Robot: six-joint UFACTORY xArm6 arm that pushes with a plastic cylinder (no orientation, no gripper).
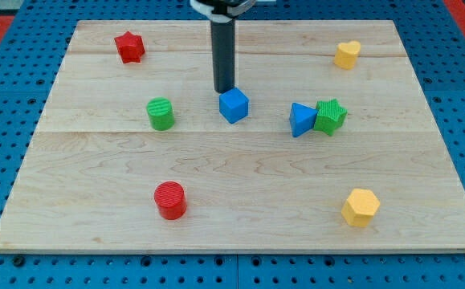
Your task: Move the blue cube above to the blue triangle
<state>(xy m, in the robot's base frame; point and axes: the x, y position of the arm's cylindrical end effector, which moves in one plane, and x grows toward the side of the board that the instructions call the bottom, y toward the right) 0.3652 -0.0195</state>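
My tip [224,88] rests on the wooden worktop [240,193] just beside the blue cube [234,105], at the cube's upper-left edge toward the view's top; I carry no gripper, only this dark rod, so there is nothing on me to stand apart or together. The blue cube sits near the middle of the worktop, apart from the blue triangle [301,119] to the view's right, which touches a green star [329,116]. A green cylinder [161,113] stands to the view's left, a red star [128,46] at top left, a yellow block [347,54] at top right, a red cylinder [170,200] and a yellow hexagon [360,207] toward the bottom
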